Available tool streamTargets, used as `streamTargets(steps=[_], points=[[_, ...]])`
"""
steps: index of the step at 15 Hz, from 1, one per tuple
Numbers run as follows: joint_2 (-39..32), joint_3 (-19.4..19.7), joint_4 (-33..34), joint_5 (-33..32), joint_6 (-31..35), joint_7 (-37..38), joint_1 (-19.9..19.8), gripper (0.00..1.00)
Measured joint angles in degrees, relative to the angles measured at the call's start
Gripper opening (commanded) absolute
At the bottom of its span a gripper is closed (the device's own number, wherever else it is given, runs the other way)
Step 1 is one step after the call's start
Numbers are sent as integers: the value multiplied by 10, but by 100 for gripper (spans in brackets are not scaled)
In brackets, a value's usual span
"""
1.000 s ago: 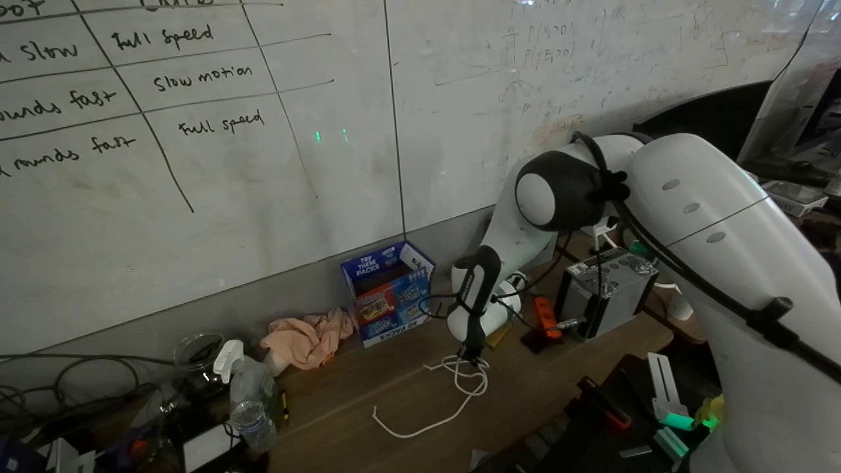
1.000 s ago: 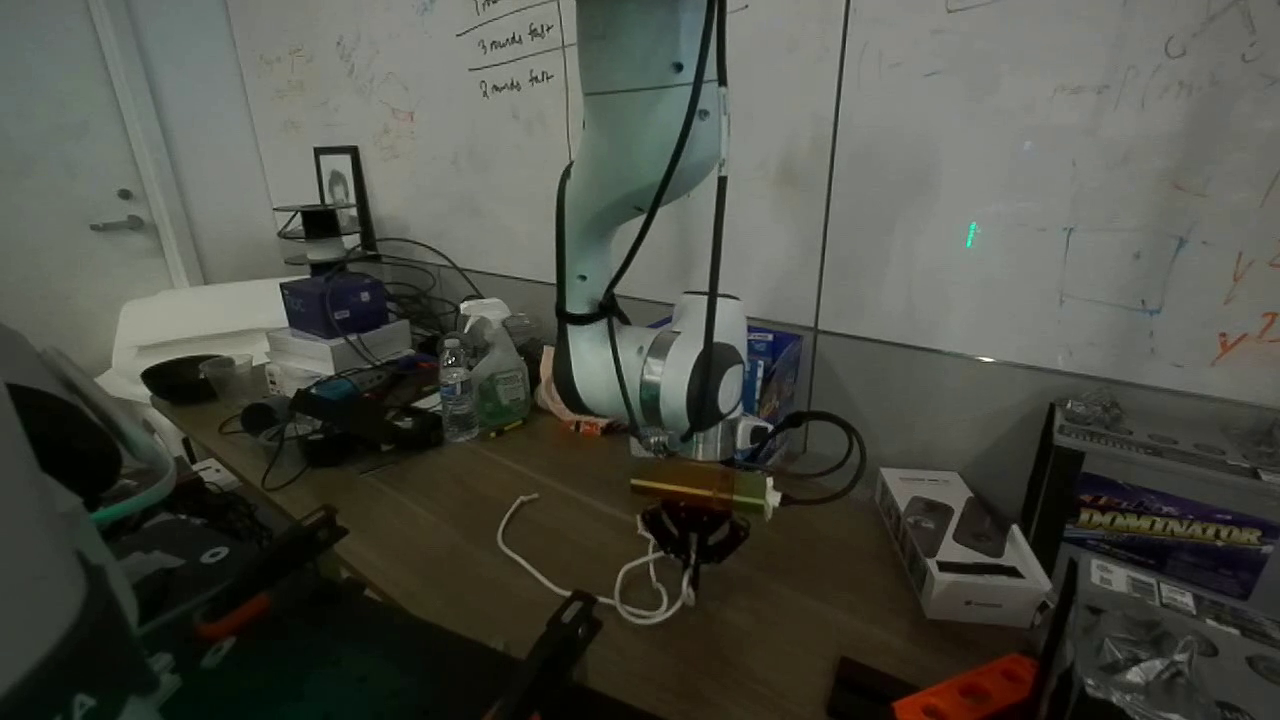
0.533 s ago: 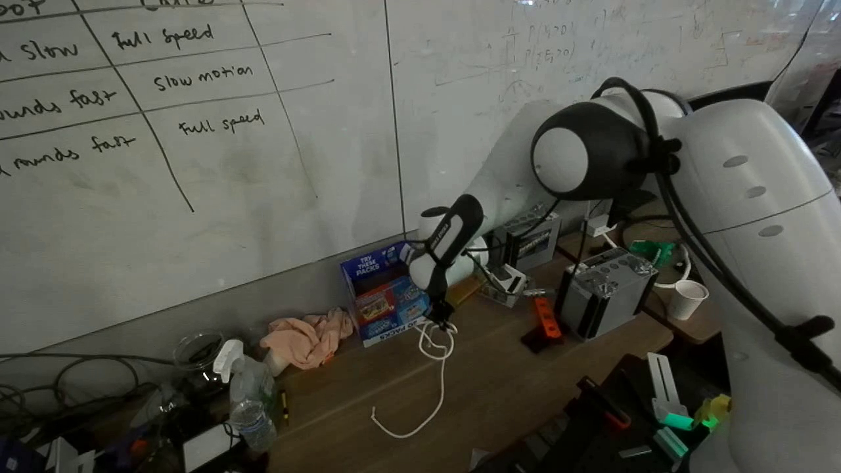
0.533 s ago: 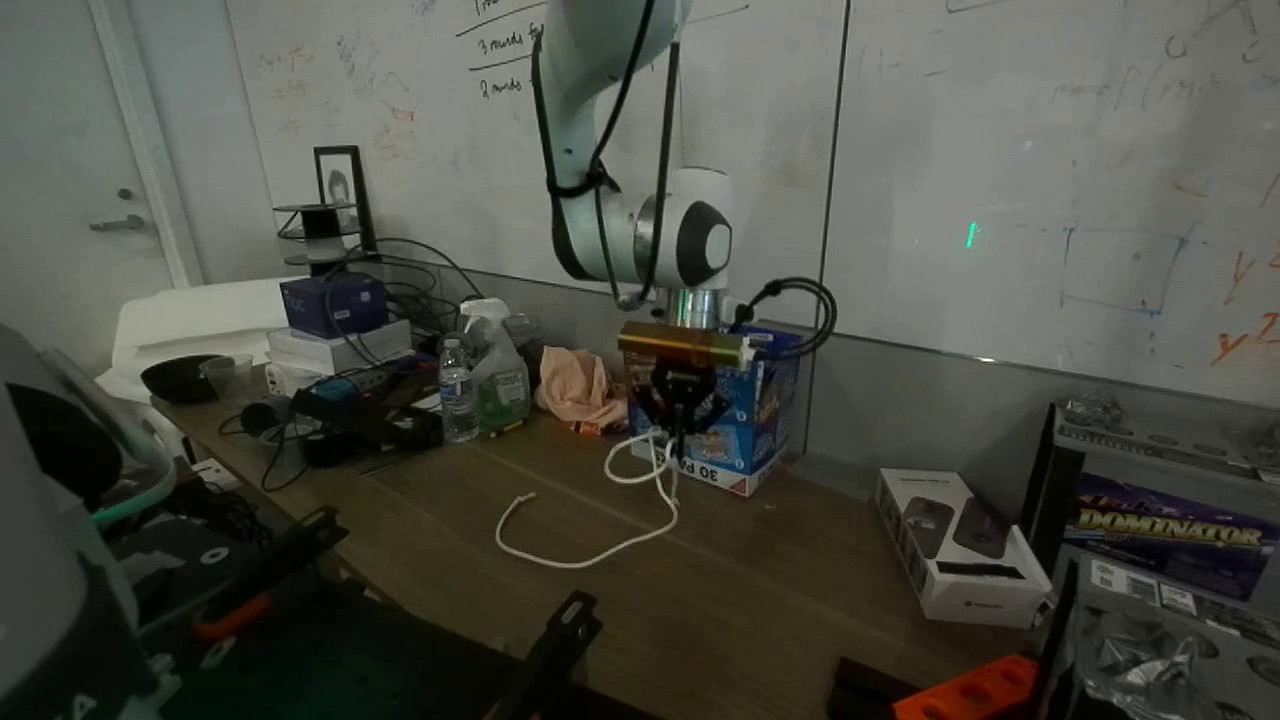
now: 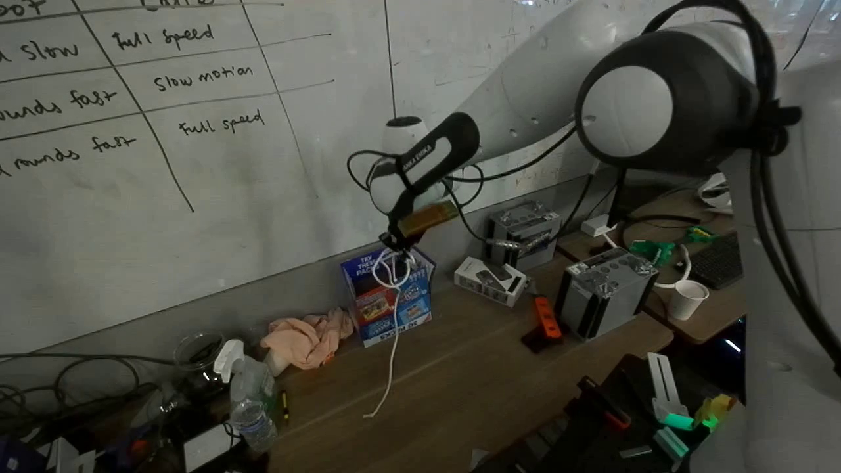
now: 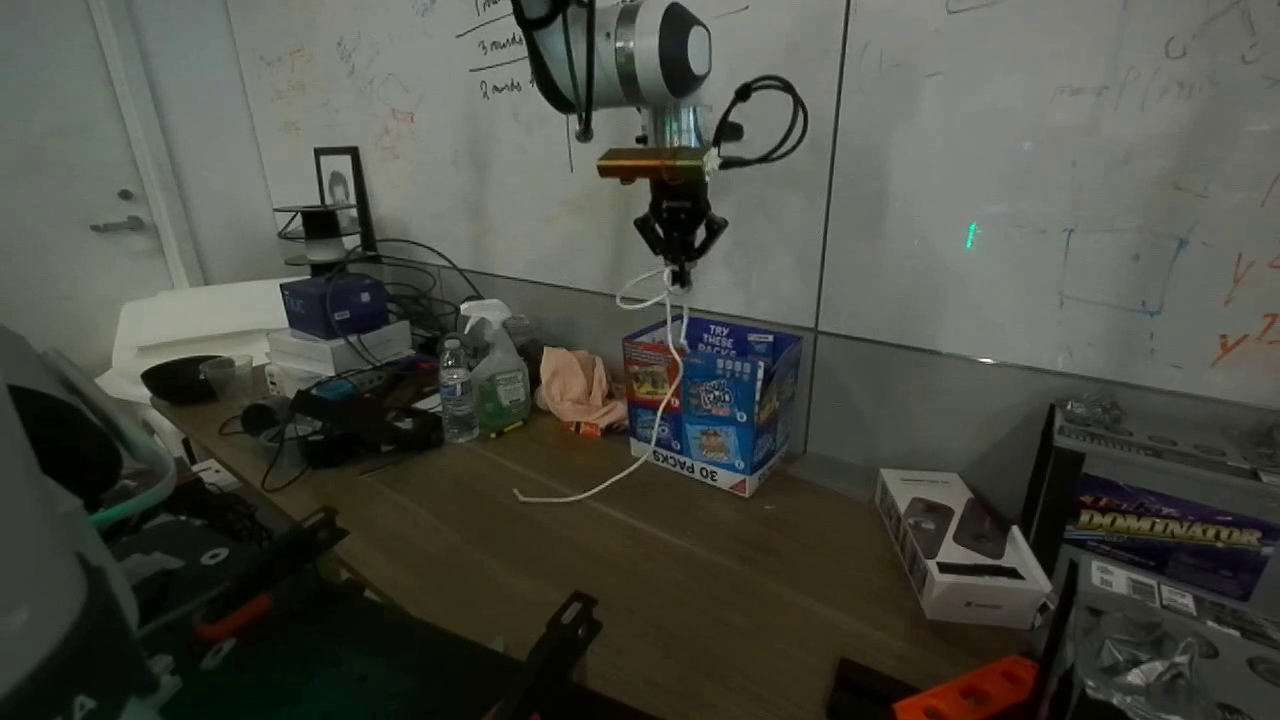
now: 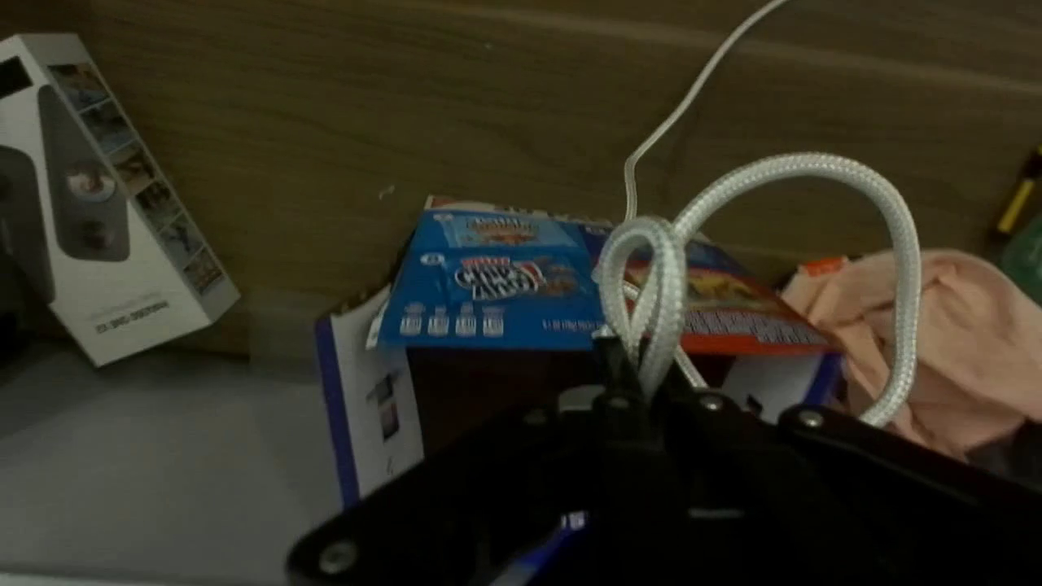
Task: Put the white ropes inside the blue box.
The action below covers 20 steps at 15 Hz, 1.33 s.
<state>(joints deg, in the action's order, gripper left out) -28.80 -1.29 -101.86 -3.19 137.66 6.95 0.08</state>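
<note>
My gripper is shut on the white rope and holds it above the blue box in both exterior views. The rope is looped and bunched at the fingertips. One long tail hangs down in front of the box, and its end lies on the table. The blue box stands upright with its top open, against the wall. In the wrist view, the rope is pinched between the fingers, with a large loop to the right. The box's printed front and dark opening lie beyond the fingers, which partly hide the opening.
A peach cloth lies beside the box. A spray bottle and a water bottle stand past it. A white carton lies on the other side. The whiteboard wall rises directly behind the box.
The gripper has risen from the table and moved over to above the box, carrying the rope. Most of the rope is lifted, and its free end has slid slightly on the table.
</note>
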Motion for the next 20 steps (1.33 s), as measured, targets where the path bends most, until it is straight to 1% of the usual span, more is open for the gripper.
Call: streamTargets(steps=[3,6,10,13,16,20], points=[[43,20,45,-3,-36,90,32,4],[75,38,102,-20,-76,188,61,3],[102,54,186,-80,-116,317,88,3],[103,58,230,-134,-128,391,98,3],[89,58,258,-172,-135,438,101,3],[60,63,305,-226,-127,501,107,3]])
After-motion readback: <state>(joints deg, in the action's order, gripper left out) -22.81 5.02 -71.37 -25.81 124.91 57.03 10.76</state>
